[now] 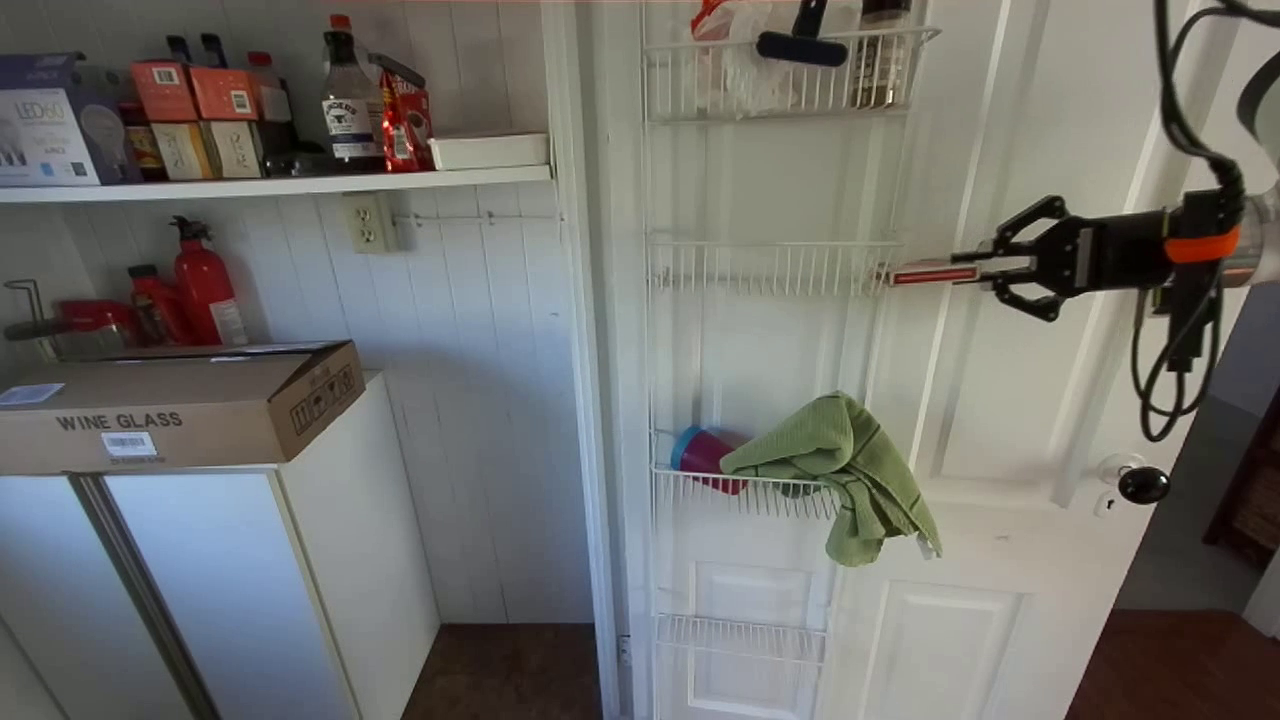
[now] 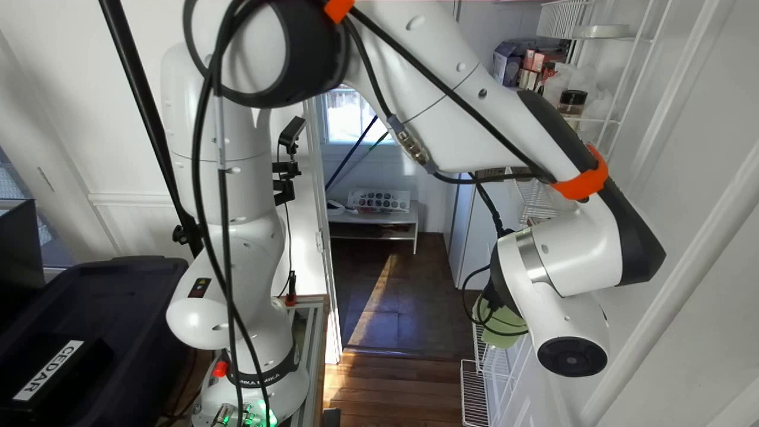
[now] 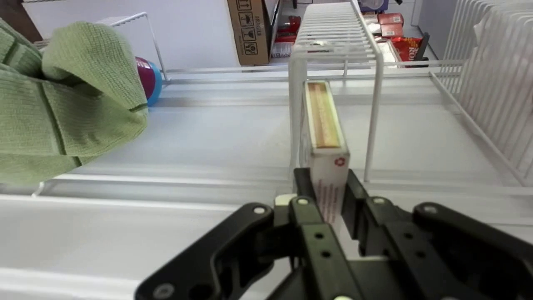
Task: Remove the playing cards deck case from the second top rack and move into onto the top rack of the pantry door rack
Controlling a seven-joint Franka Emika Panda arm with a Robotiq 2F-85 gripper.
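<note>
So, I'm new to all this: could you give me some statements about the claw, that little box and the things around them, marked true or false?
1. The gripper has the deck case between its fingers. True.
2. The deck case is on the same tier as the dark-lidded jar. False: it is at the end of the tier just below.
3. A green cloth hangs over the edge of a lower tier. True.
4. The doorknob is white. False: the doorknob is black.
5. The carton is marked WINE GLASS. True.
6. The robot arm is bright green. False: the robot arm is mainly white.
</note>
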